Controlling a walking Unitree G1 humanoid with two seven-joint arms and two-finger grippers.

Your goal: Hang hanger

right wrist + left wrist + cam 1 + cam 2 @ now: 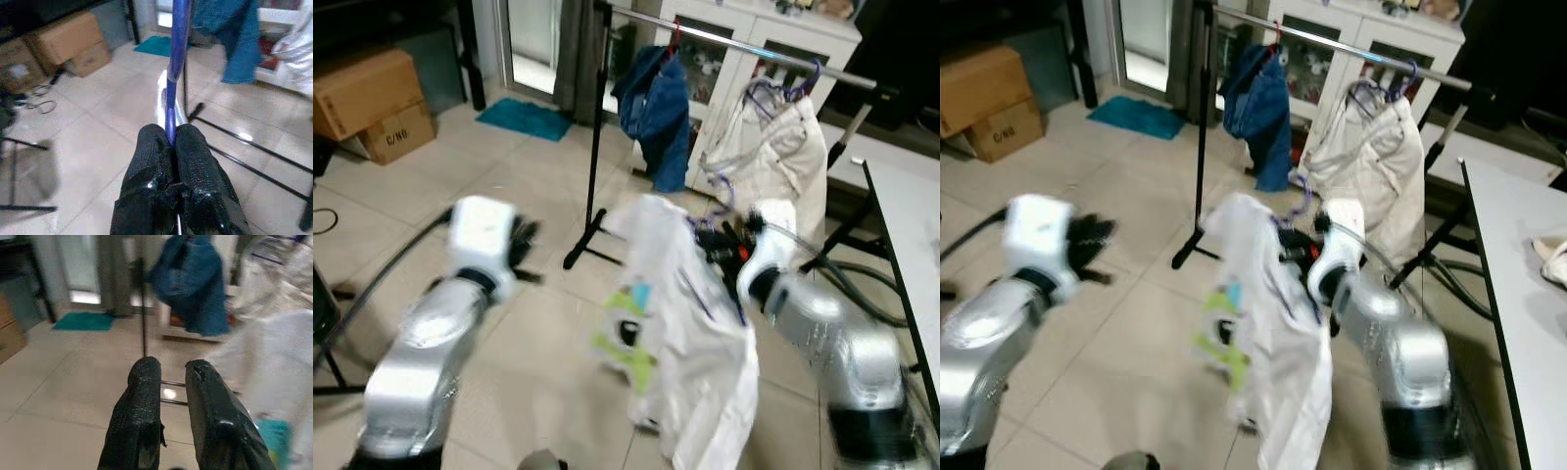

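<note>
My right gripper is shut on the stem of a purple hanger. A white shirt with a green print hangs from that hanger in front of me, held at about chest height by my right gripper. Beyond it stands a clothes rail carrying a blue garment and a cream jacket on its own purple hanger. My left gripper is raised to the left of the shirt, its fingers slightly apart with nothing between them. The eye views are blurred.
The rail's black upright and floor leg stand just ahead. A white table runs along the right. Cardboard boxes sit at the far left, a teal mat by the door, and a white cabinet behind the rail.
</note>
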